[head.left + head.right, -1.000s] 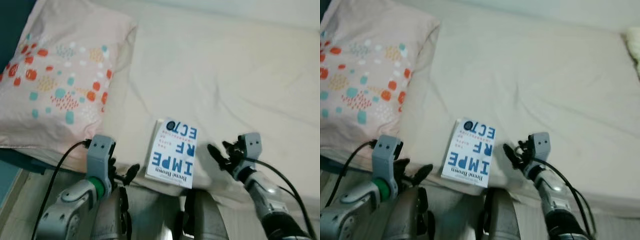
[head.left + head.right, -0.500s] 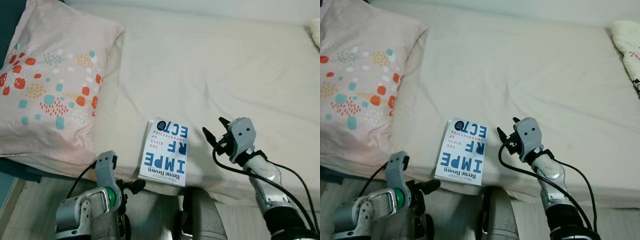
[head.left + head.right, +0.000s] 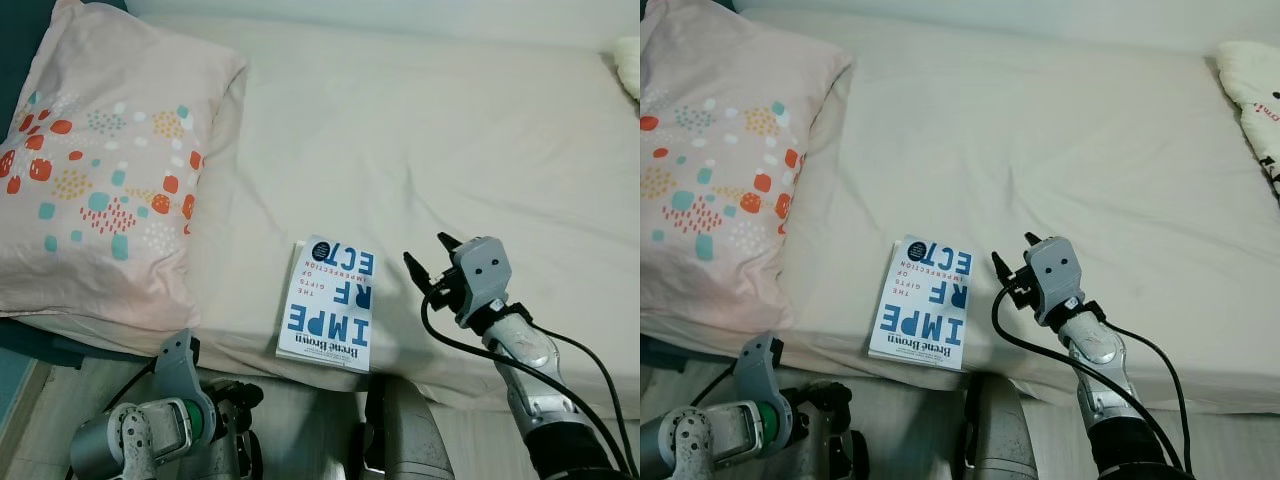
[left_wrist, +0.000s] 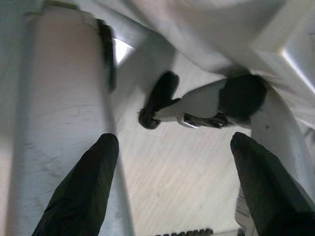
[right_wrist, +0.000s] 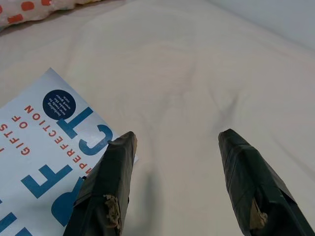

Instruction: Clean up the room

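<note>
Here's the bed [image 3: 480,130], a wide cream sheet with soft creases, and everything gets placed off it. At its head end lies the big pillow [image 3: 100,170], pale pink with orange and teal spots. Far over at the opposite edge of the bed, a bit of patterned fabric [image 3: 1255,95] peeks in.

Now the book [image 3: 332,305], white cover with large blue letters, flat on the bed right at the near edge, between pillow and right arm. That looks like the thing to tidy.

The right gripper [image 3: 428,262] hovers well above the bed, just beside the book's far corner, fingers [image 5: 115,172] spread wide, nothing between them. The left gripper [image 4: 172,162] hangs low below the bed's near edge, by the robot's legs, also wide open and empty.

The risks from here, as I judge them: the book lies flat on soft bedding, so fingers coming down may pinch sheet instead of cover. A sideways nudge could slide it over the near edge onto the floor. A grip on the cover alone might let the pages fan open.
</note>
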{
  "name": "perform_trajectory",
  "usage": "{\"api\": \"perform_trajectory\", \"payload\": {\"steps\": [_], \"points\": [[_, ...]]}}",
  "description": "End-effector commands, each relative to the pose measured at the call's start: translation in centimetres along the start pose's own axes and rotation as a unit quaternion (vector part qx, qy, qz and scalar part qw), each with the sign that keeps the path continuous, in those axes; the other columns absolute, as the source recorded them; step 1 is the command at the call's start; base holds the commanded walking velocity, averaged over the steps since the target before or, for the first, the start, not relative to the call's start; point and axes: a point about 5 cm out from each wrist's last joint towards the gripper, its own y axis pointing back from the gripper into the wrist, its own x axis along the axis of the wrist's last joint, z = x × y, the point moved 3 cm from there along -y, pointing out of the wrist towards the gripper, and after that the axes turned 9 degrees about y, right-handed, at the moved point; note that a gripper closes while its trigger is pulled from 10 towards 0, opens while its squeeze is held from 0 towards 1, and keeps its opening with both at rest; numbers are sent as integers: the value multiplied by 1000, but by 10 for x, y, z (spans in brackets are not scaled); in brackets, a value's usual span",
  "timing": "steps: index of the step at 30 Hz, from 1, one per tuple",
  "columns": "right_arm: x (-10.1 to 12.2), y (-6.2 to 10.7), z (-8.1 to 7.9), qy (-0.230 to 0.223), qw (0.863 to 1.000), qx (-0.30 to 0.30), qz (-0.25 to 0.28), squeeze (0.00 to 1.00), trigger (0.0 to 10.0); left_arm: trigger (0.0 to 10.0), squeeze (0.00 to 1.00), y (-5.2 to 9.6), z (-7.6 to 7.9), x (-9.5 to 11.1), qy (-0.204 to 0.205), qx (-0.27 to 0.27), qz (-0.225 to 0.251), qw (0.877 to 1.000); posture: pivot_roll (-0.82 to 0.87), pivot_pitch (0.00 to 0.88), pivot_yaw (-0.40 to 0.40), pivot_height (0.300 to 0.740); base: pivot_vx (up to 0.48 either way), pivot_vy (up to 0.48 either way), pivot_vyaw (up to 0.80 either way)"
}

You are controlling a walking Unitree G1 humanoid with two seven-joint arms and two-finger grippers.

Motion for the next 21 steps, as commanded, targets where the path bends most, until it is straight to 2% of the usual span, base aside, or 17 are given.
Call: {"api": "perform_trajectory", "payload": {"steps": [1, 5, 6, 7, 9, 13, 14, 15, 16, 17, 19, 20, 21], "points": [[-6, 4, -1, 4, 1000, 4, -16, 0, 10000, 10000, 467, -9, 54, -21, 2, -102, -46, 994, -68, 197, 32, 612, 0, 0, 0], [-6, 4, -1, 4, 1000, 4, -16, 0, 10000, 10000, 467, -9, 54, -21, 2, -102, -46, 994, -68, 197, 32, 612, 0, 0, 0], [-4, 2, -2, 0, 1000, 10, -13, 0, 10000, 10000, 0, -1, 78, -19, -12, -186, -54, 981, -71, 186, 37, 612, 0, 0, 0], [-1, 1, -4, -3, 1000, 15, -7, 0, 10000, 10000, 0, 3, 89, -17, -21, -223, -52, 973, -71, 186, 37, 612, 0, 0, 0], [2, -1, -4, -9, 1000, 15, 1, 0, 10000, 10000, 0, 6, 95, -16, -34, -240, -50, 969, -67, 182, 35, 612, 0, 0, 0], [15, -5, 4, -36, 999, -16, 27, 0, 10000, 10000, 0, 7, 94, -14, -54, -252, -44, 965, -72, 181, 39, 612, 0, 0, 0], [27, -9, 16, -73, 995, -49, 52, 0, 10000, 10000, 0, 7, 92, -14, -49, -257, -48, 964, -72, 181, 39, 612, 0, 0, 0], [27, -9, 16, -73, 995, -49, 52, 0, 10000, 10000, 0, 7, 92, -14, -49, -257, -48, 964, -72, 181, 39, 612, 0, 0, 0], [44, -12, 34, -141, 982, -90, 92, 0, 10000, 10000, 0, 8, 92, -15, -50, -273, -51, 959, -63, 184, 40, 612, 0, 0, 0], [44, -12, 34, -141, 982, -90, 92, 0, 10000, 10000, 0, 8, 92, -15, -50, -273, -51, 959, -63, 184, 40, 612, 0, 0, 0], [77, -17, 60, -226, 950, -129, 173, 0, 10000, 10000, 0, -7, 85, -13, -37, -230, -54, 971, -76, 181, 56, 612, 0, 0, 0], [77, -17, 60, -226, 950, -129, 173, 0, 10000, 10000, 0, -7, 85, -13, -37, -230, -54, 971, -76, 181, 56, 612, 0, 0, 0], [92, -20, 66, -250, 937, -130, 207, 0, 10000, 10000, 0, -16, 83, -12, -29, -196, -55, 979, -76, 181, 56, 612, 0, 0, 0]]}}
